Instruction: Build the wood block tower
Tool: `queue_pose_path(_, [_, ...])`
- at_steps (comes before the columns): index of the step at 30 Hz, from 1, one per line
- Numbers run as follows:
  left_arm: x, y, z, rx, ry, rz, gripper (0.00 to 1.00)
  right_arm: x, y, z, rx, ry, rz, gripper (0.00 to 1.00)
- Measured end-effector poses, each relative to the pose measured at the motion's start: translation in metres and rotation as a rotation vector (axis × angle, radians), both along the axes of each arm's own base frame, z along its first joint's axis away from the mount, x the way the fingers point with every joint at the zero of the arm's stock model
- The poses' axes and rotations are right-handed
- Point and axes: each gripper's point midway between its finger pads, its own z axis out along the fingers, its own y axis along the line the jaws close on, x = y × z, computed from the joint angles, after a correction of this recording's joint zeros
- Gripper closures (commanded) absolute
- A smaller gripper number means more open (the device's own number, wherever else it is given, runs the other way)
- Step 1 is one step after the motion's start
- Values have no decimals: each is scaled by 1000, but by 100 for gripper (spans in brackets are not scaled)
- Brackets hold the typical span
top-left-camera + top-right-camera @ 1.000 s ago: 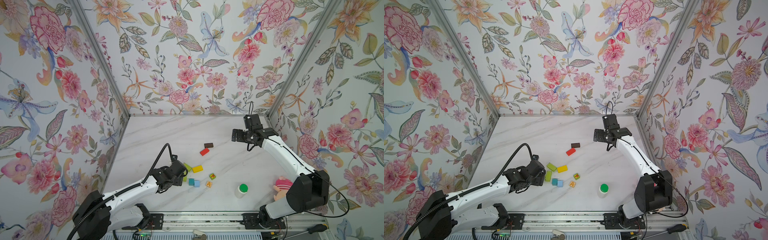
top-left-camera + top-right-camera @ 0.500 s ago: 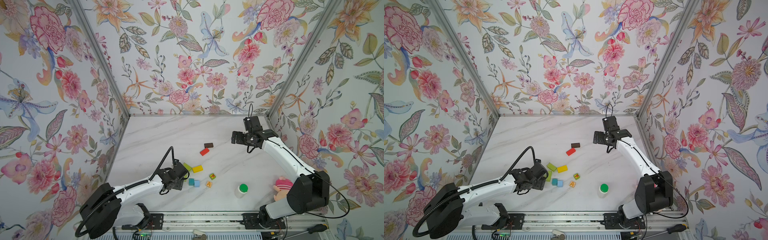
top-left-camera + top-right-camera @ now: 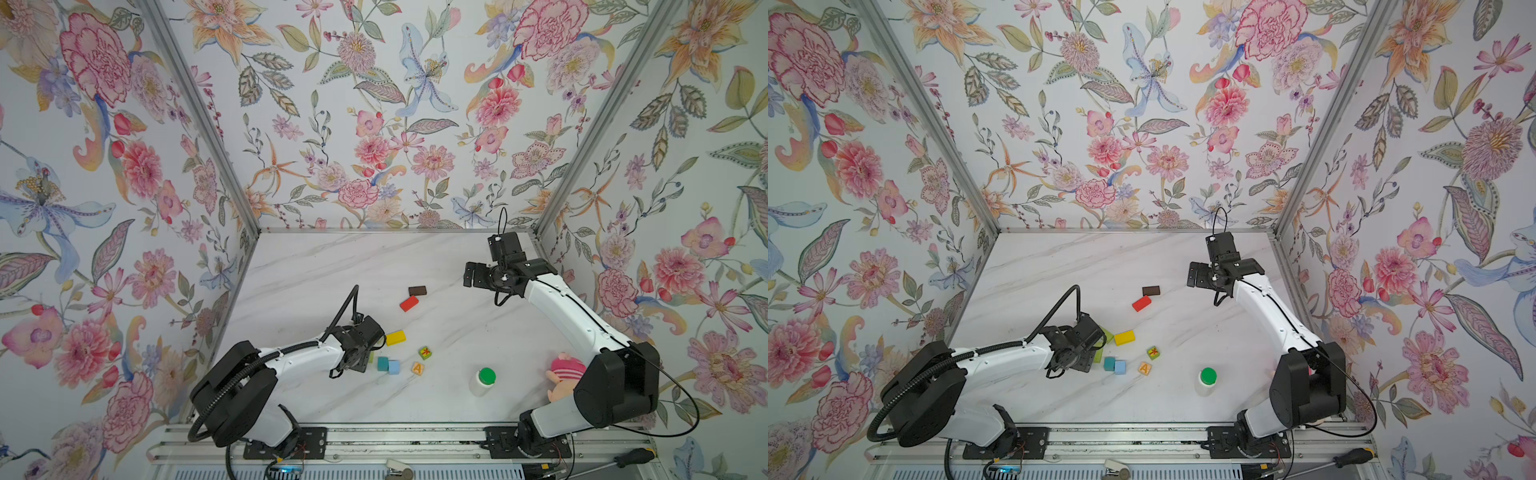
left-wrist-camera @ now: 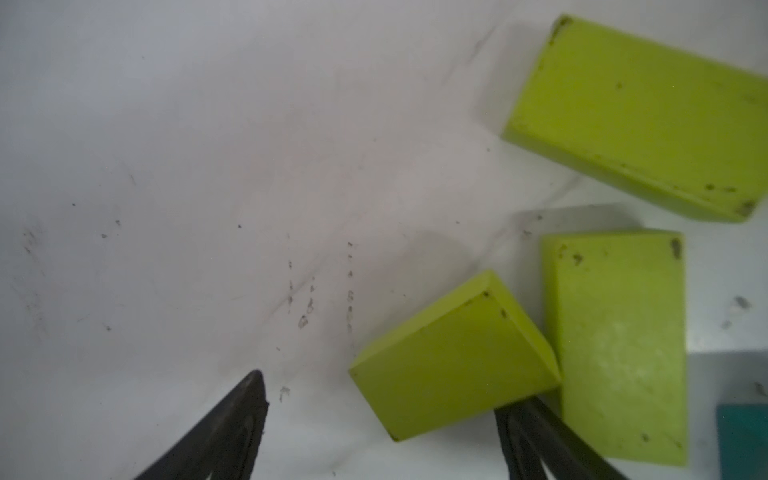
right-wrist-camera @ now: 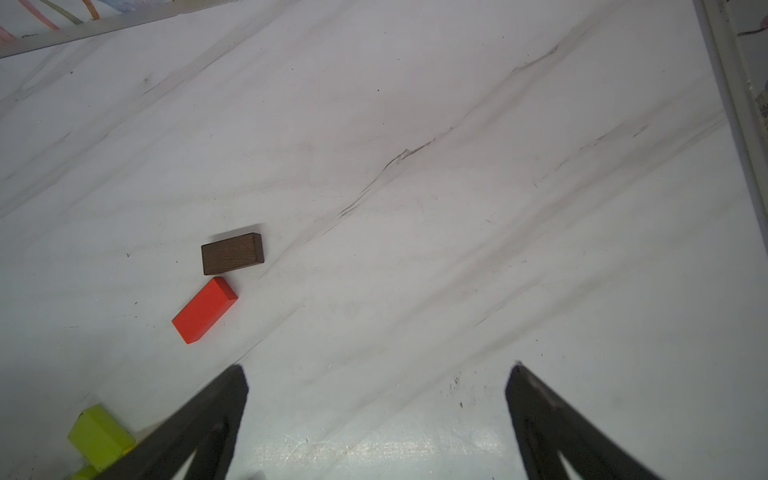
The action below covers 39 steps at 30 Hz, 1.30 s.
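Versus a second ago, we saw the left arm had swung in and sunk lower. The left gripper (image 4: 377, 392) was now just beside the yellow block (image 3: 395, 338), over the lime-green blocks. Its fingers stood apart and clamped nothing. A tilted lime-green block (image 4: 453, 357) sat right by one finger (image 4: 523, 436) and touched a flat lime-green block (image 4: 619, 345). The right gripper (image 5: 377, 366) had barely shifted. It was spread wide and empty, well apart from the yellow block, near the brown block (image 5: 232, 253) and red block (image 5: 204, 309). We saw no block moved. The teal cube (image 3: 382, 364), light-blue cube (image 3: 393, 367), red-marked green cube (image 3: 425, 353) and "A" cube (image 3: 418, 368) lay singly on the table (image 3: 316, 270) near the yellow block.
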Motion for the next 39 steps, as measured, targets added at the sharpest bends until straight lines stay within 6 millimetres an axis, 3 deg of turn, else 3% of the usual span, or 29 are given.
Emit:
queue_pose_path(9, [31, 25, 14, 33, -32, 57, 13, 1, -3, 0, 2, 0, -7, 1])
queue_pose_path(14, [53, 22, 28, 23, -64, 58, 13, 3, 2, 4, 32, 1, 6, 1])
queue_pose_path(18, [73, 13, 45, -3, -105, 54, 13, 12, 19, 6, 73, 8, 24, 1])
queue_pose_path(27, [115, -28, 108, -226, -317, 29, 7, 31, 88, -34, 56, 128, 131, 5])
queue_pose_path(34, [132, -45, 188, -413, -567, -11, 2, 43, 121, -57, -21, 181, 170, 8])
queue_pose_path(39, [134, -49, 210, -462, -651, -39, 1, 50, 139, -69, -64, 195, 189, 5])
